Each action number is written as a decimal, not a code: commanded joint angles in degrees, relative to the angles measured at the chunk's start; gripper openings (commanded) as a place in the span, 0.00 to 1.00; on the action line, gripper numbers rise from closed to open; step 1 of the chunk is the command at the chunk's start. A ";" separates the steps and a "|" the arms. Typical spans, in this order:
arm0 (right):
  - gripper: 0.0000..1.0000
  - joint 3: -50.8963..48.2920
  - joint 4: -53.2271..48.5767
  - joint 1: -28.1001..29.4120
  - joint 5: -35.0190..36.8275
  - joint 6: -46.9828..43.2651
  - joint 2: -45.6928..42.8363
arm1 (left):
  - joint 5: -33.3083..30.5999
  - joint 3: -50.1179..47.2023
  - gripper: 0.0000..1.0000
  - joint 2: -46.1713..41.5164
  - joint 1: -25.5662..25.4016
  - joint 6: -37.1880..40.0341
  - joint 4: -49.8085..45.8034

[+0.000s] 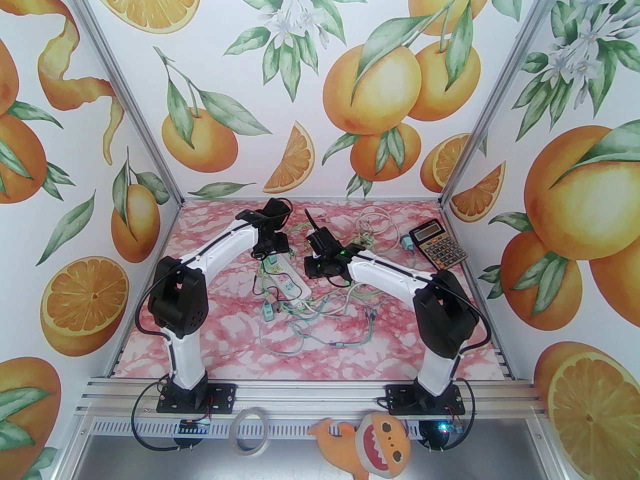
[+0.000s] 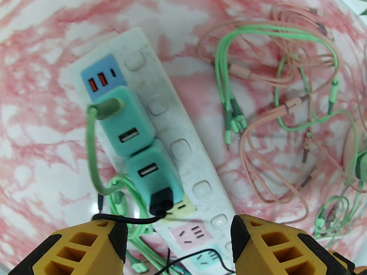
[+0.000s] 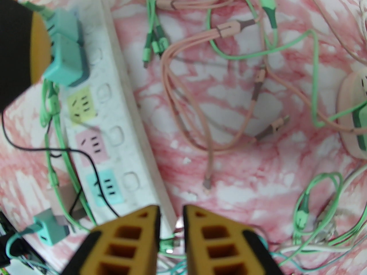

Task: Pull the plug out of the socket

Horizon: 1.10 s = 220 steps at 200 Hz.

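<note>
A white power strip (image 1: 292, 284) lies at mid-table. Two teal plugs sit side by side in its far sockets: one (image 2: 126, 122) with a green cable, one (image 2: 154, 173) with a black cable. My left gripper (image 2: 179, 233) hovers open over the strip just short of the black-cabled plug, one yellow finger on each side. From the right wrist view the same plugs (image 3: 66, 59) show beside a left finger. My right gripper (image 3: 171, 213) is slightly open at the strip's (image 3: 134, 142) near corner, nothing clearly between its fingers. In the top view the left gripper (image 1: 268, 254) and right gripper (image 1: 316, 268) flank the strip.
Loose green and pink charging cables (image 3: 229, 67) sprawl right of the strip and toward the front (image 1: 320, 328). A spare teal adapter (image 1: 268, 311) lies near the strip's front end. A calculator (image 1: 438, 245) sits at the back right. A pink adapter (image 3: 354, 110) lies to the right.
</note>
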 commanded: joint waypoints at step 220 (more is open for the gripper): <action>0.24 -2.09 0.65 -0.81 -3.01 -0.07 -1.96 | 2.44 -0.78 0.53 2.33 0.45 -2.94 3.40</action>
